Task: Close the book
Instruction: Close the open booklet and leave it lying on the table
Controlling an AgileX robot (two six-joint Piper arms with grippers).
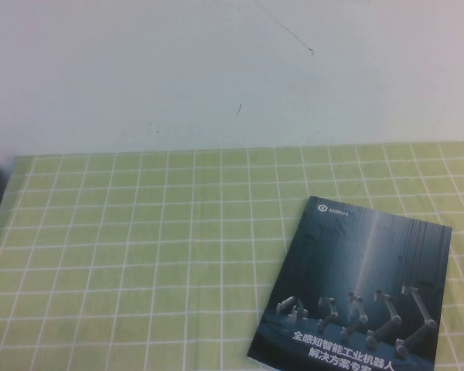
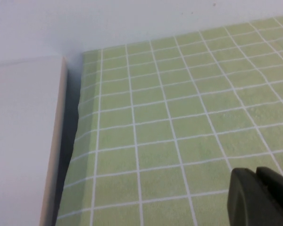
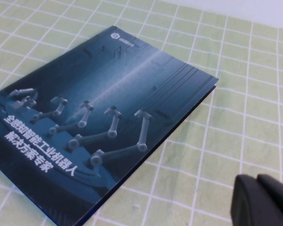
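One book closed | right pincer beside | left pincer well apart

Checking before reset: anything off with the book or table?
Nothing stands out. Book lies closed and flat, slightly skewed to the cloth grid. Left gripper hovers over bare cloth; right gripper sits beside the book.

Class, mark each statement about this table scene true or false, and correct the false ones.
1. The book lies on the right part of the checked cloth. True.
2. Its pages lie open. False: it is closed, cover up.
3. The left pincer hangs over bare cloth, with no book beneath it. True.
4. The right pincer clamps the book's edge. False: the right pincer hovers beside the book, shut, holding nothing.
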